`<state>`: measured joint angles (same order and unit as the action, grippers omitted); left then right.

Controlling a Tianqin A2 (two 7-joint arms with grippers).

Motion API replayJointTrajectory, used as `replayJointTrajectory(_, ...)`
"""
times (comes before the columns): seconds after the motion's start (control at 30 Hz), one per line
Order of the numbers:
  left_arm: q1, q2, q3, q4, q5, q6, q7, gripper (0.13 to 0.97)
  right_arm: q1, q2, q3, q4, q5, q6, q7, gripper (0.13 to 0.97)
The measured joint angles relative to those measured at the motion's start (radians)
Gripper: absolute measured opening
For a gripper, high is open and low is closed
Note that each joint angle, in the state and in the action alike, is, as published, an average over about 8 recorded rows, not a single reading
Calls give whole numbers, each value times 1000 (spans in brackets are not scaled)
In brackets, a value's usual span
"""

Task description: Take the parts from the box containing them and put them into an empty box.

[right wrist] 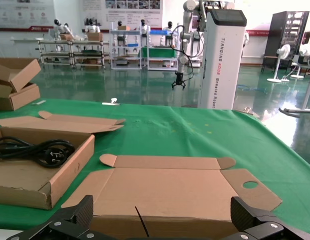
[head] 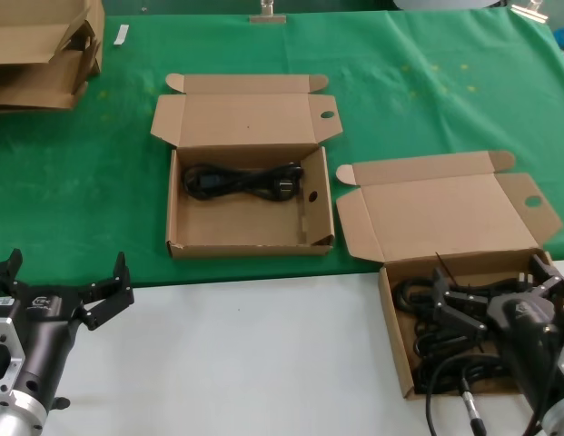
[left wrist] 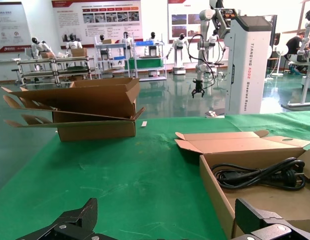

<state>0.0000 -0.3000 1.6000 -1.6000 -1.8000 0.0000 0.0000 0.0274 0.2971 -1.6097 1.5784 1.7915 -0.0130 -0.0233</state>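
The box containing the parts (head: 397,341) stands open at the front right, with several black coiled power cords (head: 434,320) inside. My right gripper (head: 492,282) hangs over these cords, open and holding nothing. In the right wrist view its fingers (right wrist: 84,212) are spread wide before this box's raised lid (right wrist: 164,187). The other box (head: 250,247), with a holed inner side panel (head: 311,195), sits in the middle and holds one coiled cord (head: 241,179), which also shows in the left wrist view (left wrist: 259,175). My left gripper (head: 68,263) is open and empty over the white surface at the front left.
A stack of open cardboard (head: 41,50) boxes lies at the far left corner of the green cloth (head: 427,100). A white tabletop (head: 254,354) runs along the front. Both lids stand open toward the back.
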Motion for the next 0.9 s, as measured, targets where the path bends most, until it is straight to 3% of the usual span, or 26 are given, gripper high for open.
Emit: replayJointTrajectory(0.9,0,0,0,0,0,0,0,966,0,0,0,0,0,0,0,966)
